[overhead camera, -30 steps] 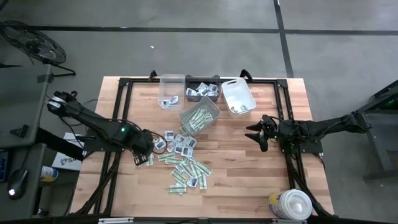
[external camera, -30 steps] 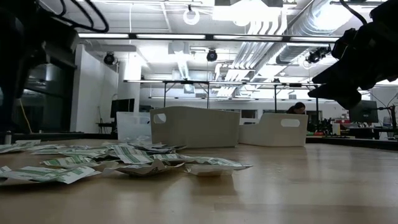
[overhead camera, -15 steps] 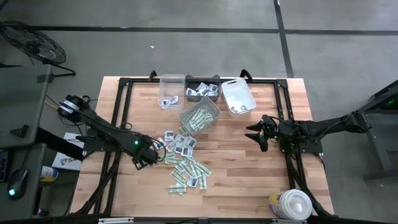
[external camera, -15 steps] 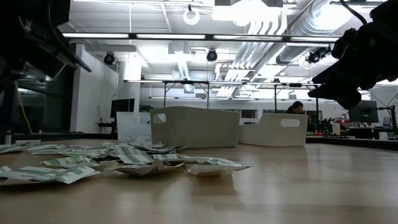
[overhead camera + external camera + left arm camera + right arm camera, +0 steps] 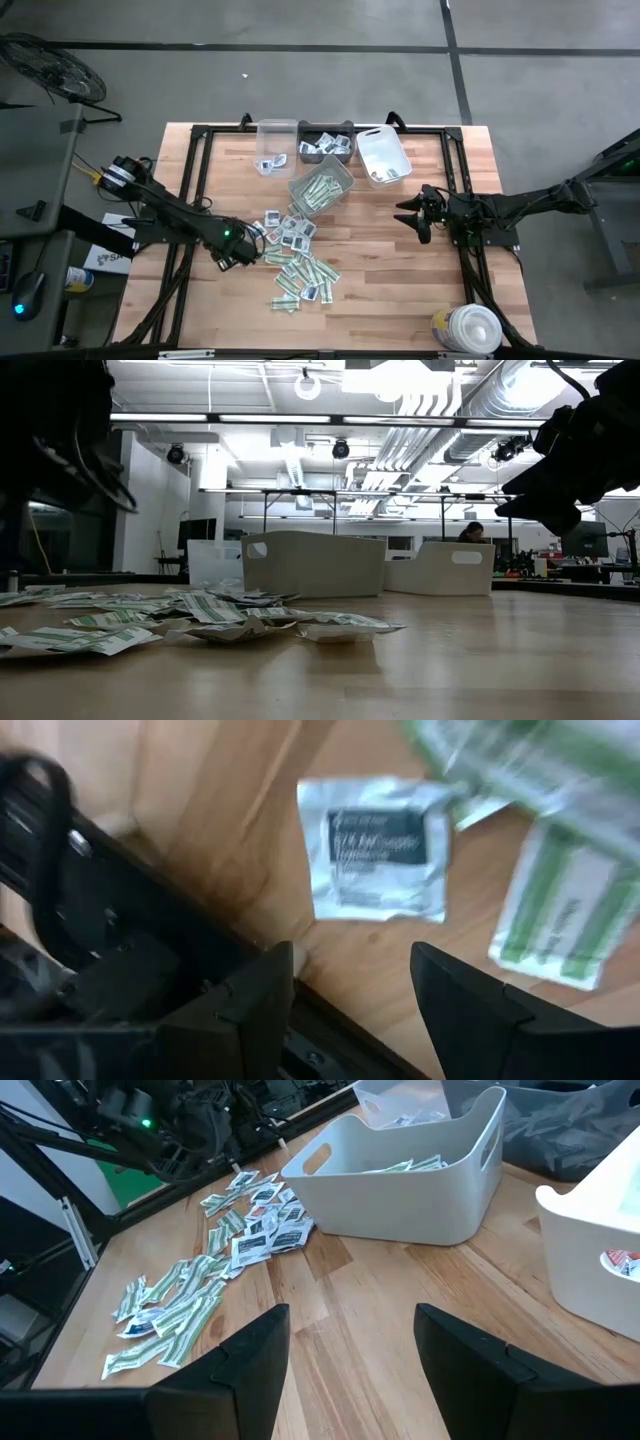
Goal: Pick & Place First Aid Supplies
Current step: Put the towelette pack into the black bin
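Observation:
The first aid packets (image 5: 292,255) lie in a loose pile on the wooden table, green-and-white strips mixed with squarish white ones; the low view shows the pile (image 5: 150,622) flat on the wood. My left gripper (image 5: 234,252) is open at the pile's left edge. In the left wrist view a white square packet with dark print (image 5: 375,860) lies just ahead of its fingers, with a green-striped strip (image 5: 565,905) beside it. My right gripper (image 5: 414,218) is open and waits above the table right of the pile, touching nothing.
Along the far edge stand a clear bin (image 5: 272,145), a dark bin (image 5: 328,146) holding white square packets, and a white bin (image 5: 383,156). A tilted bin (image 5: 322,190) holds green strips. A round white tub (image 5: 470,328) sits at the near right corner.
My left arm has swung and its gripper has moved a little toward the near edge, settling over the pile's left edge. The packets and my right arm have kept still.

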`<state>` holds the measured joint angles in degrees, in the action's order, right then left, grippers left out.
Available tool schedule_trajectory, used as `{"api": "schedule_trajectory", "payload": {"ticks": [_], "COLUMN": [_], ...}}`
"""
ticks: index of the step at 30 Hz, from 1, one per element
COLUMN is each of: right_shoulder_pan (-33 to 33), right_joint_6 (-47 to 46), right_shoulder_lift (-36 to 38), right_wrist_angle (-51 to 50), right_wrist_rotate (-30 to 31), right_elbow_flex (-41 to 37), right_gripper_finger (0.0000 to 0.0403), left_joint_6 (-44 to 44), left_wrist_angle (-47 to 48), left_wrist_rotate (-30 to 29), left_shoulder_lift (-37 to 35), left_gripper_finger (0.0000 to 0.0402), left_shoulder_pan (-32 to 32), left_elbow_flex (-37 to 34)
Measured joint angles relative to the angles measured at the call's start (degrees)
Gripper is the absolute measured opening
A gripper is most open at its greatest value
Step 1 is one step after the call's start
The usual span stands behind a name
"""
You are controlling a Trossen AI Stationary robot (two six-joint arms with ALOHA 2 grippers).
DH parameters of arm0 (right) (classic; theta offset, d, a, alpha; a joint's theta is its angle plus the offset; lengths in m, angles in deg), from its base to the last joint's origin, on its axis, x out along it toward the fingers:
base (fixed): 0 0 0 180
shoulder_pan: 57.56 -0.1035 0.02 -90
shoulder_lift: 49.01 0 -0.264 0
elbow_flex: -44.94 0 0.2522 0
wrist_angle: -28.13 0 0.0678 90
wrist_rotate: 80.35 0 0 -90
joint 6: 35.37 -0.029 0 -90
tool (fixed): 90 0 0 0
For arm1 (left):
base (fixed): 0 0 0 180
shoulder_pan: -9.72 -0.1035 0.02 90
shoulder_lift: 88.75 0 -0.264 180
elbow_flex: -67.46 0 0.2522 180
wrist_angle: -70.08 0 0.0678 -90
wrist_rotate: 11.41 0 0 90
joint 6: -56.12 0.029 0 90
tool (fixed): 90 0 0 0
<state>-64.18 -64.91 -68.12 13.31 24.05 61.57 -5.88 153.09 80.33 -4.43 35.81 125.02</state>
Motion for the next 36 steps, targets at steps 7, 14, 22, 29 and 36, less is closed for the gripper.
{"api": "schedule_trajectory", "payload": {"ticks": [7, 14, 22, 29, 36], "right_shoulder_pan": [-0.01, 0.0, 0.01, 0.01, -0.01], "right_joint_6": [0.0, 0.0, 0.0, 0.0, 0.01], "right_shoulder_lift": [0.0, -0.01, 0.0, 0.0, 0.01], "right_wrist_angle": [0.0, 0.0, 0.0, -0.01, 0.0], "right_wrist_rotate": [-0.01, -0.01, -0.01, -0.01, -0.01], "right_elbow_flex": [0.0, 0.0, 0.0, 0.0, 0.0], "right_gripper_finger": [0.0208, 0.0208, 0.0208, 0.0208, 0.0208], "left_joint_6": [3.32, 6.46, 14.23, 15.24, 15.26], "left_wrist_angle": [-4.38, -4.51, -8.52, -13.09, -14.0], "left_wrist_rotate": [0.53, -1.11, -0.02, 4.79, 5.89], "left_shoulder_lift": [-0.06, -0.07, 0.17, 0.0, 0.07], "left_gripper_finger": [0.0219, 0.0239, 0.0239, 0.0239, 0.0234], "left_shoulder_pan": [-3.48, -6.94, -12.17, -13.4, -13.4], "left_elbow_flex": [-1.34, -1.34, -2.11, -6.64, -7.72]}}
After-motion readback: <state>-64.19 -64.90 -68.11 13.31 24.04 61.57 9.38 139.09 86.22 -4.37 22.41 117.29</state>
